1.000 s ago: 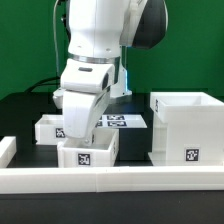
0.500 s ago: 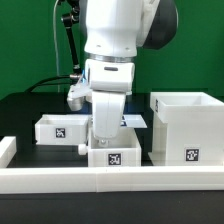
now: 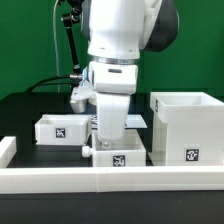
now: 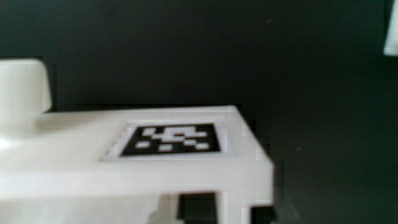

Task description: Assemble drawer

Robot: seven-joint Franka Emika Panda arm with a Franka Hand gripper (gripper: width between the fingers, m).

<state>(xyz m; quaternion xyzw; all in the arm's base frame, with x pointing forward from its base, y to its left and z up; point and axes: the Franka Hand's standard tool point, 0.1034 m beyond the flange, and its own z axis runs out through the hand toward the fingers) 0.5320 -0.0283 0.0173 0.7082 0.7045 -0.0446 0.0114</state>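
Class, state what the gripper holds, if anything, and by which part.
It holds the front tray, by a thin wall. The gripper is down at the front tray, with its fingertips at the tray's wall.

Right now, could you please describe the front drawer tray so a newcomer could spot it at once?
Start at the tall open housing on the exterior view's right. Just beside it, toward that view's left and by the white front rim, a low tagged tray lies directly under the arm. The other tray lies farther back, further toward that view's left.
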